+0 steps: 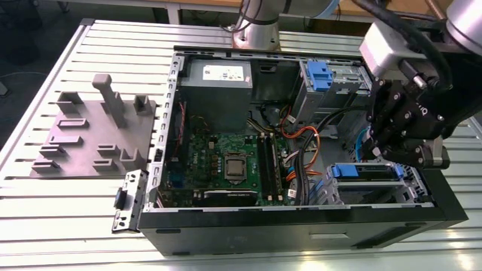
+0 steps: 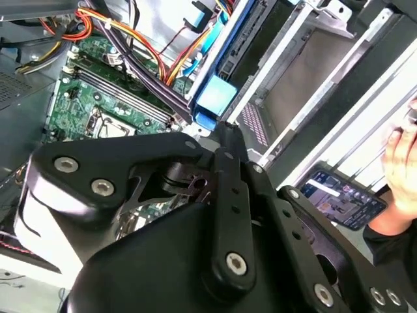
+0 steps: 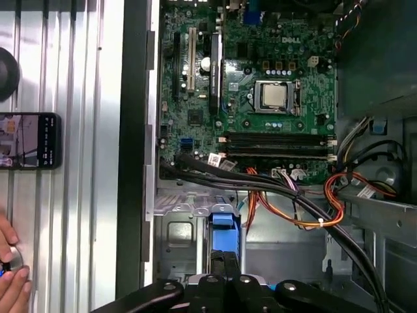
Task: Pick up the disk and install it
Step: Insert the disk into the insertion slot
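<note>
hand (image 1: 403, 148) over the disk (image 1: 364, 171), fingertip contact hidden, bay cut off

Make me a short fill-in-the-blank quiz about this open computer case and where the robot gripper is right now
1. The gripper hangs over the disk's ____ plastic carrier in the drive bay.
2. The motherboard is ____ in colour.
3. In the first wrist view, a phone lies ____ the case, on the ribbed table.
4. A grey fixture block sits at the exterior view's ____ of the case.

Missing words: blue; green; outside; left
</note>
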You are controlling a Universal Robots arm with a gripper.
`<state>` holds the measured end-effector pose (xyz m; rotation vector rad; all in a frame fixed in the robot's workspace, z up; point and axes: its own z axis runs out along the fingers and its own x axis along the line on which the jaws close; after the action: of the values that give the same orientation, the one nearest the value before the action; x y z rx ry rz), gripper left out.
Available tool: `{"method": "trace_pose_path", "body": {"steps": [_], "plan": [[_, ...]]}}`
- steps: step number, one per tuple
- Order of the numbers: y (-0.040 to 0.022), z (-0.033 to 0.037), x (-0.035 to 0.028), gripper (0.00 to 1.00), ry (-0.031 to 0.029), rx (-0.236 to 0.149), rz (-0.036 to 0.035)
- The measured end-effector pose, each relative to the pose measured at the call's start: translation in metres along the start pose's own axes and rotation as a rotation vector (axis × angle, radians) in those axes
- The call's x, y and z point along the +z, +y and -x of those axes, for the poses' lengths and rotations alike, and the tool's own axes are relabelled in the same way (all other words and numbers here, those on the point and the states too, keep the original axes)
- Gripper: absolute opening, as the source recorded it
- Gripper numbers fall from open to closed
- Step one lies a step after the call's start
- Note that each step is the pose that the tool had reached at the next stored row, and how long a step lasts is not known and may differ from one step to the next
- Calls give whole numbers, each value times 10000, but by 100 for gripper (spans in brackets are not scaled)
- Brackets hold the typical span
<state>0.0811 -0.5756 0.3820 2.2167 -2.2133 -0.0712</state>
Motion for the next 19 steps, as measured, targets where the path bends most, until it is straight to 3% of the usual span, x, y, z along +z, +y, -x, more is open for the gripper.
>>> {"method": "trace_pose_path", "body": {"steps": [1, 6, 10, 15, 19], "plan": [[-1, -1, 20, 11, 0, -8, 0], [-5, -3, 107, 11, 1, -25, -24], [-6, -3, 140, 11, 3, -31, -152], [-5, -4, 144, 11, 0, -32, -176], [-3, -5, 191, 11, -2, -46, -288]]}}
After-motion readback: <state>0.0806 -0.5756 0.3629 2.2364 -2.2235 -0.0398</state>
